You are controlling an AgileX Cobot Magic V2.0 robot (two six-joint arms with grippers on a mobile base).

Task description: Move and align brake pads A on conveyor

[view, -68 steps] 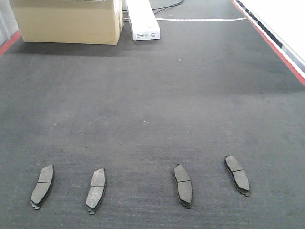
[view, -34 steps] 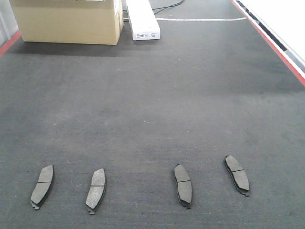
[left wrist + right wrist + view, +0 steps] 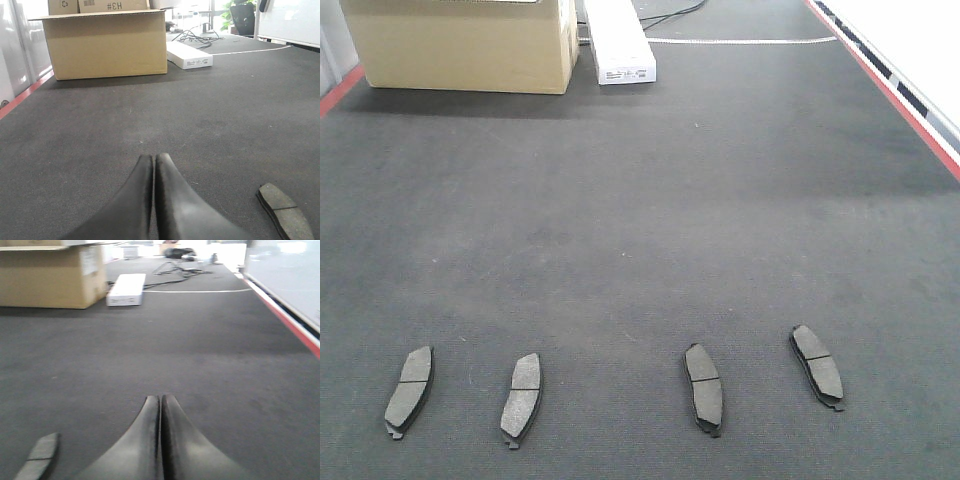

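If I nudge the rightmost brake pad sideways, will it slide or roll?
The rightmost brake pad lies flat, so rolling seems unlikely. The felt-like conveyor probably grips it, so expect dragging or pivoting. It looks rigid, unlikely to flex.

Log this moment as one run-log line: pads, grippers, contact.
pads: four brake pads in a row on conveyor | left gripper: shut, empty | right gripper: shut, empty | contact: none

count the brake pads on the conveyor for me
4, in a loose row across the near part of the conveyor: far-left pad, inner-left pad, inner-right pad, far-right pad. None look hidden.
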